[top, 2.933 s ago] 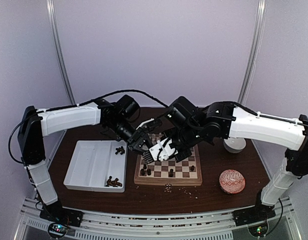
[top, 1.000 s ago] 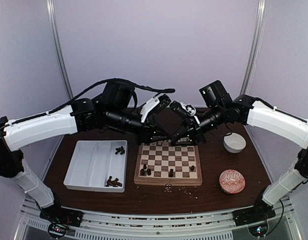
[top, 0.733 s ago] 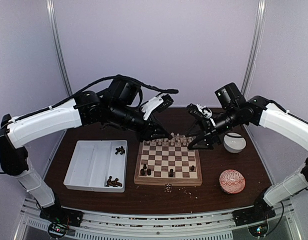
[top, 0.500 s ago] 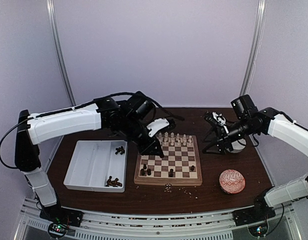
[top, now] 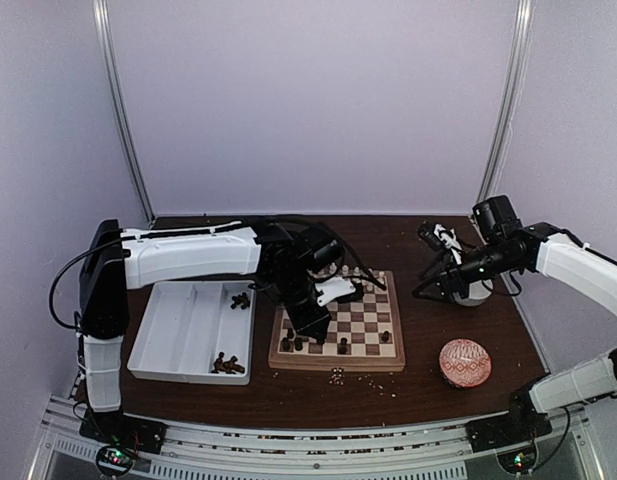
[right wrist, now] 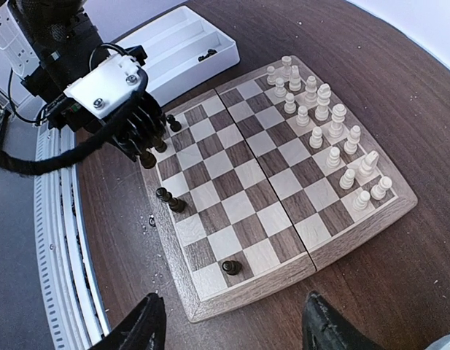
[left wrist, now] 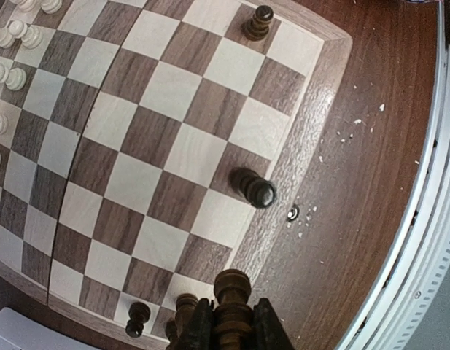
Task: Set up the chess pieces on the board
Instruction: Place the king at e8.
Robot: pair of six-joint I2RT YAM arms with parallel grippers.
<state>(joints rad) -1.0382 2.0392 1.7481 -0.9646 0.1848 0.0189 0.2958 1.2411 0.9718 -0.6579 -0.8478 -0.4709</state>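
Dark piece (left wrist: 232, 292) clamped between the left gripper (left wrist: 232, 332) fingers (left wrist: 201, 329) hangs over the near row of the board (left wrist: 173, 153), at the bottom of the left wrist view. Whether its base touches the wood cannot be told. Two dark neighbours (left wrist: 139, 318) stand just beside it on the edge squares, and one more sits farther along the same row, with another one row further in, toward the top of that view. Cream pieces (right wrist: 323, 124) fill two rows on the opposite side of the board, upper right in the right wrist view. More dark men lie in the tray (top: 178, 335) at the left of the overhead view. The right gripper (right wrist: 233, 321) hangs spread and empty beyond the right side of the board, near the bowl (top: 473, 292), over a tabletop (left wrist: 370, 168) flecked with crumbs (left wrist: 352, 124).

The step in hand appears to be seating this dark piece on its home row. Doing it well calls for centring the piece over a free square before lowering, though it is now already over the near row. The descent should be straight, with the base flat on the wood before the fingers part. The neighbours stand close enough that a wide release or a sideways exit would likely topple them, so a slight opening and a vertical lift seem safest.
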